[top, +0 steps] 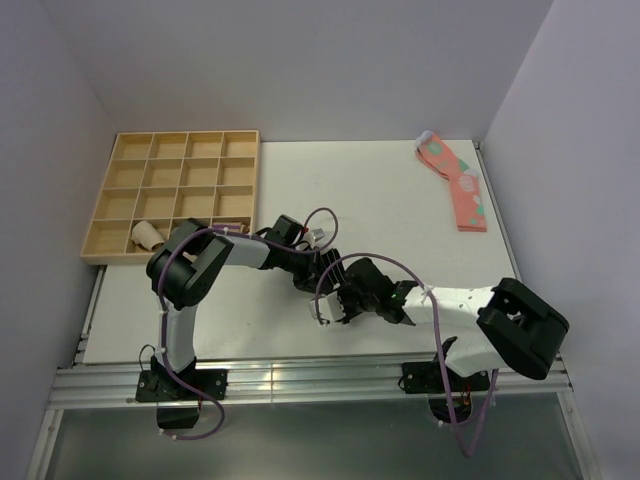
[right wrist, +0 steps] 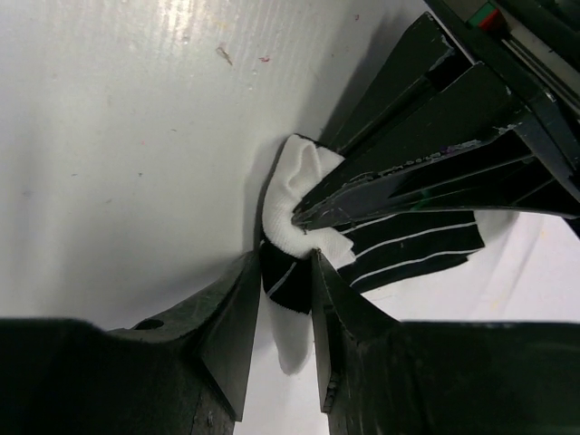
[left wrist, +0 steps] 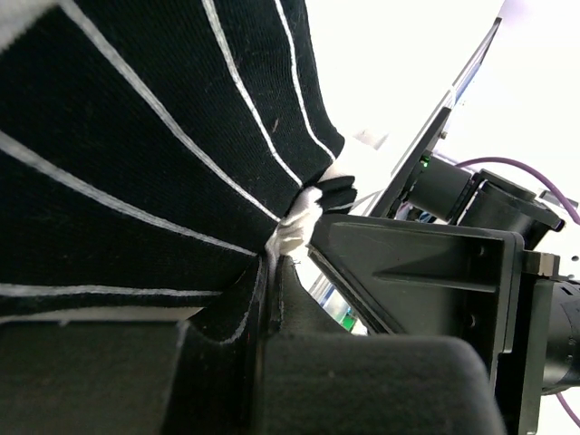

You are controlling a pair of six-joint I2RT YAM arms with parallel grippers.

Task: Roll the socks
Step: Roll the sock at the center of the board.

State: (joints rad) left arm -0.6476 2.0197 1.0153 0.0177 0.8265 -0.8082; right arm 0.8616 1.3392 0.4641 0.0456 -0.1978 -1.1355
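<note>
Left gripper (left wrist: 268,281): clamped tight on the black fabric socks with thin white stripes and white trim (left wrist: 136,136), whose cloth fills the left wrist view right up to the lens; the pinch falls where the white trim bunches up.
Right gripper (right wrist: 283,272): jaws set narrow, closing on a small black fold of the socks (right wrist: 408,245) just below the left gripper's tips (right wrist: 304,216); the two tools meet nose to nose over the cloth.
White trim (right wrist: 294,195): puffed out in a rounded lump between the two sets of fingers, resting on the white table (right wrist: 136,136).
Landmark: pale wooden tray of square compartments (top: 100,215), at the far left of the table.
Socks' place: to the right of the tray's near right corner and nearer the arm bases; from overhead both grippers (top: 315,283) (top: 342,303) hide them almost wholly.
Tray contents: two small roll-shaped items (top: 148,235) in the near row, a beige one towards the left end and a purplish one at the right end; what they are cannot be told.
Pink socks with green and white patches (top: 462,185): lying flat well apart from the tray, across the table at its far right corner.
Arms: left arm reaches rightward past the tray's near edge; right arm reaches leftward towards the tray.
</note>
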